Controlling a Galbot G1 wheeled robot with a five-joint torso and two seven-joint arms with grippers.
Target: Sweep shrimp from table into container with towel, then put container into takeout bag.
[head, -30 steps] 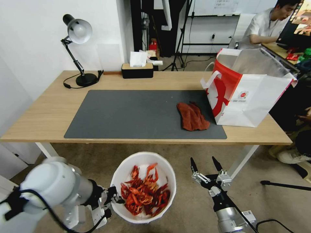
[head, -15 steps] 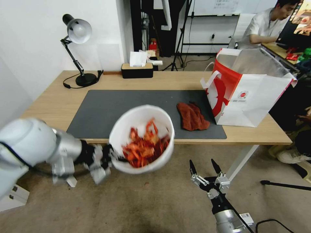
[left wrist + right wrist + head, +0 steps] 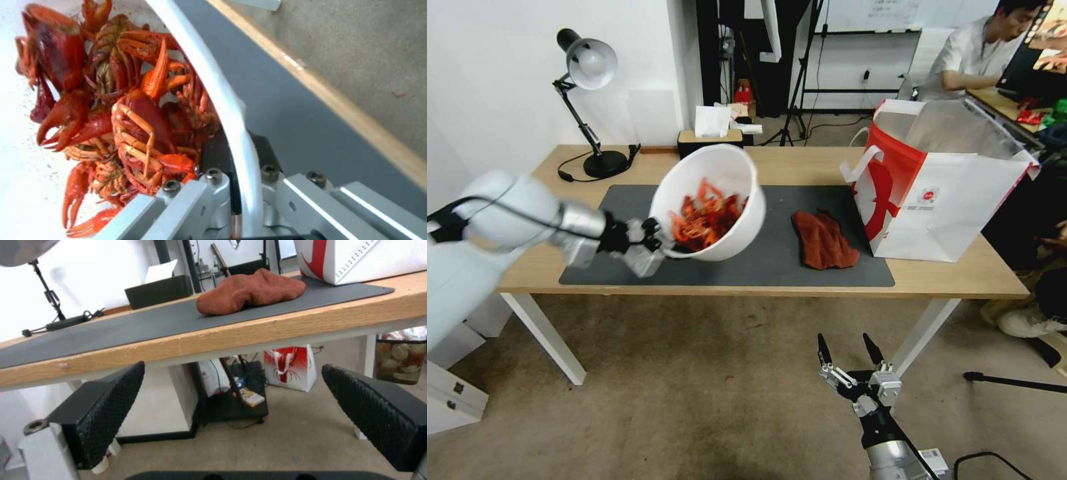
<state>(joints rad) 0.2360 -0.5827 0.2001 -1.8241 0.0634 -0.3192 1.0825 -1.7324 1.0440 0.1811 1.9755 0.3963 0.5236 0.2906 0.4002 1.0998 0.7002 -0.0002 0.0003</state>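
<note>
**Bowl of shrimp held up over the desk**

The left gripper (image 3: 657,243) is pinching the rim of the container (image 3: 724,173), one finger inside the wall and one outside, as the left wrist view makes plain (image 3: 236,186). The white bowl hangs in the air above the dark mat (image 3: 627,227), tipped so its mouth faces back toward the robot and a little up. The shrimp (image 3: 704,220) are heaped inside, slumped against the lower wall next to the gripper; up close (image 3: 120,110) they are a tangle of red claws and curled tails pressed against the rim.

From the bowl, the towel (image 3: 824,240) lies at about 3 o'clock, crumpled on the mat near its right end, touching nothing but the mat. Just beyond it, still toward 3 o'clock, the takeout bag (image 3: 947,200) stands upright on the table (image 3: 960,280) with its mouth wide open and silver lining showing. At 12 o'clock from the bowl, at the far edge, sits a black tissue box (image 3: 710,141); a desk lamp (image 3: 587,67) stands at about 10 o'clock.

The right gripper (image 3: 854,350) waits low in front of the table, below its edge, fingers spread wide and holding nothing (image 3: 222,413).
</note>
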